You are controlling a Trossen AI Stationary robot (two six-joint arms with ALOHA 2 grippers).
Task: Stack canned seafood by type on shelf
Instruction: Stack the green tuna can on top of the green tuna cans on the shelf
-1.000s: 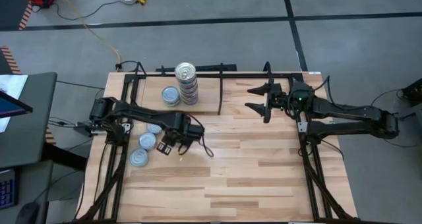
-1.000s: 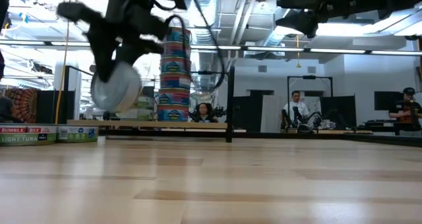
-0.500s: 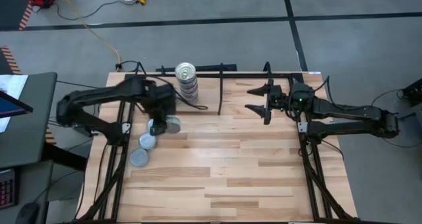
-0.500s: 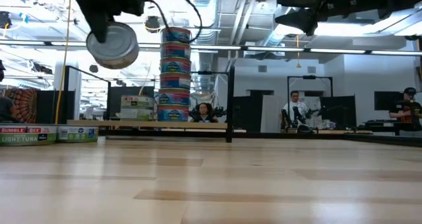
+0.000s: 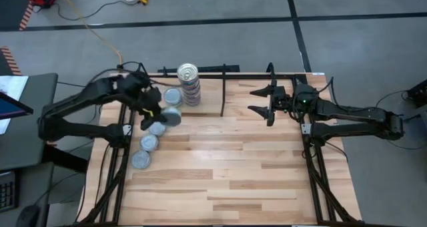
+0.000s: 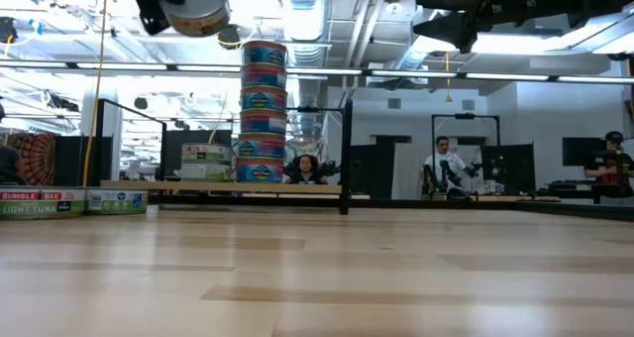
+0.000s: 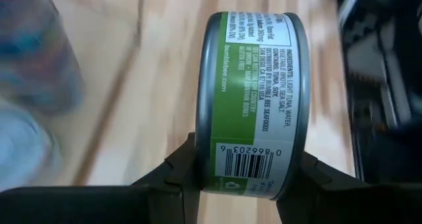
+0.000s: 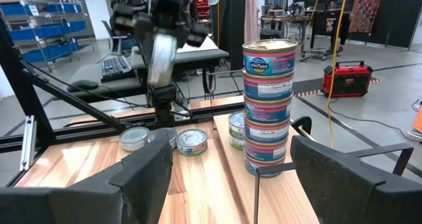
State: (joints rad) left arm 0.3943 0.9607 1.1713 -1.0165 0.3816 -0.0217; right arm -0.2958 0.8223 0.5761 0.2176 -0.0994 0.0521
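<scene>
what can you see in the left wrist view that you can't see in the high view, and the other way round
Only the left wrist view shows the held tin's green label, with its ingredients text and barcode, and the two dark fingers pinching its flat ends.

Only the high view shows the layout: the tall stack on the shelf, loose tins on the tabletop, and the right claw waiting open to the right of the shelf.

Both show the left claw gripping one tin above the wood.

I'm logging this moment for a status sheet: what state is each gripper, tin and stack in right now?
left gripper: shut on green-label tin, raised above the table
green-label tin: held on edge, off the table
right gripper: open, waiting by the shelf's right half
tall stack: upright on the shelf
short stack: beside it, on the shelf
loose tins: flat on the table
</scene>
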